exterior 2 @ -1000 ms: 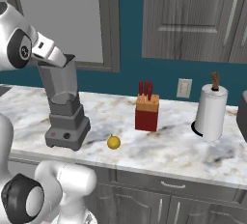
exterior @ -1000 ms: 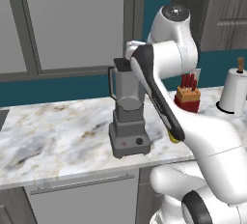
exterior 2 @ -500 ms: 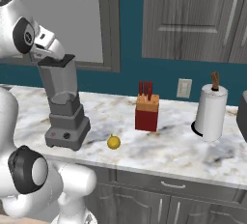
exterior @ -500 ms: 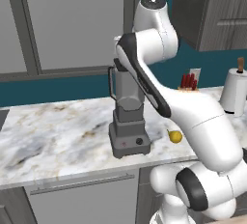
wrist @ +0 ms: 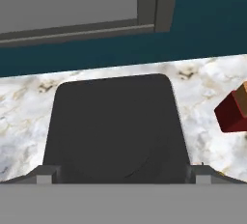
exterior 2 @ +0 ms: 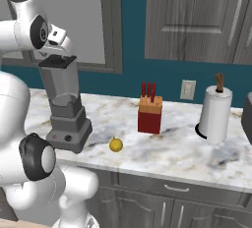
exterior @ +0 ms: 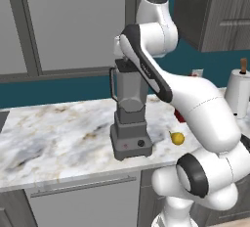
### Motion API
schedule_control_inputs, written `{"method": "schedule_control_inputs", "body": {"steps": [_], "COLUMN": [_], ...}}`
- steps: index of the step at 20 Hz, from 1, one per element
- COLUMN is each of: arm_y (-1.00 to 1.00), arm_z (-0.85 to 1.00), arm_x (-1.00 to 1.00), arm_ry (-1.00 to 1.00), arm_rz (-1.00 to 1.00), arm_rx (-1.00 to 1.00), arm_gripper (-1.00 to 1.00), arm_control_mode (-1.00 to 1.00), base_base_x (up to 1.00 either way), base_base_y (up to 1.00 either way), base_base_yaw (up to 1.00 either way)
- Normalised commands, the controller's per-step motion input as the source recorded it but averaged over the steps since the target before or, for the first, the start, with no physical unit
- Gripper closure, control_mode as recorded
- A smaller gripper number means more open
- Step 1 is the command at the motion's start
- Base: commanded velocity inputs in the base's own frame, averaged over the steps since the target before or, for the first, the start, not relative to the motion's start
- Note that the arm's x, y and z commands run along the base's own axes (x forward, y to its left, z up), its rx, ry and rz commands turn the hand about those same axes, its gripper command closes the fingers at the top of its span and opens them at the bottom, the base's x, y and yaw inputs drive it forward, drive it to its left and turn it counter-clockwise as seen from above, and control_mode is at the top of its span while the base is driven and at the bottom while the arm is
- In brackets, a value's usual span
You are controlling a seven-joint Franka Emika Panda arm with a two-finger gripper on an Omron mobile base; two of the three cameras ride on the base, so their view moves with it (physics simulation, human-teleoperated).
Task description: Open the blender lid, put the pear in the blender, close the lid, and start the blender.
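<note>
- Blender lid is sitting flat on the rim of the blender, which is standing on the marble counter near its front edge.
- The lid is reading as a small, thin, rigid black cap with a smooth top. It is probably light, and the smooth faces are likely to be slippery under the pads.
- Recommended hold: two opposite side edges of the cap, pads square to them. A corner grip is likely to let the cap twist out. How tightly the cap is seated in the jar cannot be told.
- The jar is tall on a narrow boxy base, so a sideways pull on the lid is risking a tip; a straight lift looks safer.
- The gripper is hovering directly above the lid and looking down on it. In the hand view the two fingertips are standing at either side of the cap, outside its edges.
- The jaws are standing wide, at about the cap's full width, and are holding nothing. Whether the tips are touching the cap cannot be told.
- The pear is lying on the counter just beside the blender's base, between it and the red knife block, well below the gripper.
- The pear is small, rounded and likely firm; it may roll if nudged, so a grip across its widest part looks best.
</note>
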Motion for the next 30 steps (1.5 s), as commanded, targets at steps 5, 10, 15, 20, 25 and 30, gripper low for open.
{"method": "schedule_control_inputs", "body": {"steps": [5, 10, 15, 20, 25, 30], "arm_y": [0.11, 0.1, 0.02, 0.19, 0.14, -0.16], "arm_z": [-0.14, -0.2, -0.26, -0.27, -0.1, 0.41], "arm_x": [0.28, 0.15, 0.06, 0.22, 0.08, -0.14], "arm_ry": [0.03, 0.05, 0.06, 0.1, 0.05, -0.06], "arm_rz": [0.09, 0.06, 0.02, 0.0, 0.0, -0.05], "arm_rx": [0.0, 0.0, 0.0, -0.02, -0.03, 0.04], "arm_gripper": [-1.0, -1.0, -1.0, 1.0, 1.0, 1.0], "arm_control_mode": [-1.0, -1.0, -1.0, -1.0, -1.0, -1.0], "base_base_x": [0.0, 0.0, 0.0, 0.0, 0.0, 0.0], "base_base_y": [0.0, 0.0, 0.0, 0.0, 0.0, 0.0], "base_base_yaw": [0.0, 0.0, 0.0, 0.0, 0.0, 0.0]}}
